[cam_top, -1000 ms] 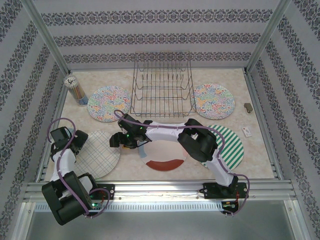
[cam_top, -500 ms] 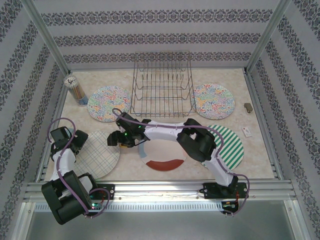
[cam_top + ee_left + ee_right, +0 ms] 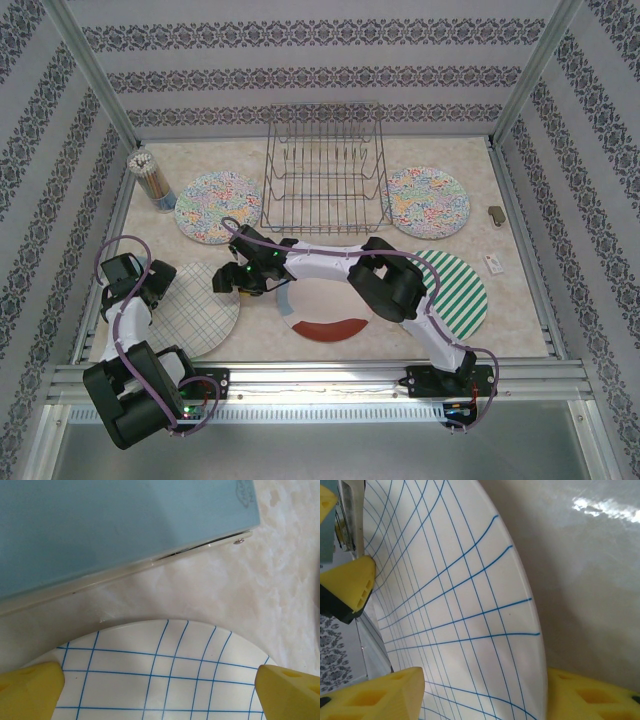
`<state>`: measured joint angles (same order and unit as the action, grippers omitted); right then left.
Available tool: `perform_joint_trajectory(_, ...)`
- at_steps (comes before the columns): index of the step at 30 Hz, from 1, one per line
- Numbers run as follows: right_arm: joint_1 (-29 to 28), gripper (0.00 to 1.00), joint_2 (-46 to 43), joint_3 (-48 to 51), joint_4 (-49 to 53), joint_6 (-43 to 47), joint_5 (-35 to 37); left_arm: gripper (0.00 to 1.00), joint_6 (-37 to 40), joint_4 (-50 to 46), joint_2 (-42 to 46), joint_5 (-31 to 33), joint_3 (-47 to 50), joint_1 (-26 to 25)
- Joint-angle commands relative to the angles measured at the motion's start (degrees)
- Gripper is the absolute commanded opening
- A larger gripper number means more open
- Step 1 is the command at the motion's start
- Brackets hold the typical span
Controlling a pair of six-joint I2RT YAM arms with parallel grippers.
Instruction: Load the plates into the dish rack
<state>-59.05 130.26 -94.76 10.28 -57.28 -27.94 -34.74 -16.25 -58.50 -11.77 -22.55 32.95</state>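
Step in hand, by the look of things: picking up the checked plate [image 3: 200, 310], flat on the bench [image 3: 300, 345], in front and to the left of the rack [image 3: 325, 170].

Right pincer [image 3: 482, 692] spread wide, straddling the plate's rim on the side toward the rack, one finger over the checked face, the other off past the edge; not pinching anything. Left pincer [image 3: 160, 687] spread wide too, low over the rim on the side away from the rack; touching or not, cannot tell.

To do well:
- Work one right finger under the rim before closing; no clamping on the face alone.
- Brace with the left pincer from the side away from the rack, to stop the plate skating off.
- Close slowly and firmly; smooth, probably slippery surface.
- Raise the rack-side edge first, then tip upright.
- Carry toward the rack, well above the cream plate [image 3: 325, 310] straight in front of the rack.
- Lower on edge between two prongs; release only once seated.
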Motion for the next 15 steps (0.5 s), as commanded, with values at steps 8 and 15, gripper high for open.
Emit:
perform_joint_trajectory(8, -0.5, 0.36, 1.7, -1.8, -1.1, -0.3, -2.2, 1.0, 0.1, -2.6, -0.3, -0.7, 0.7, -0.5)
perform_joint_trajectory(15, -0.2, 0.14, 1.3, -1.0, -1.8, -0.3, -2.1, 1.0, 0.1, -2.5, 0.1, -1.1, 0.9, -0.5)
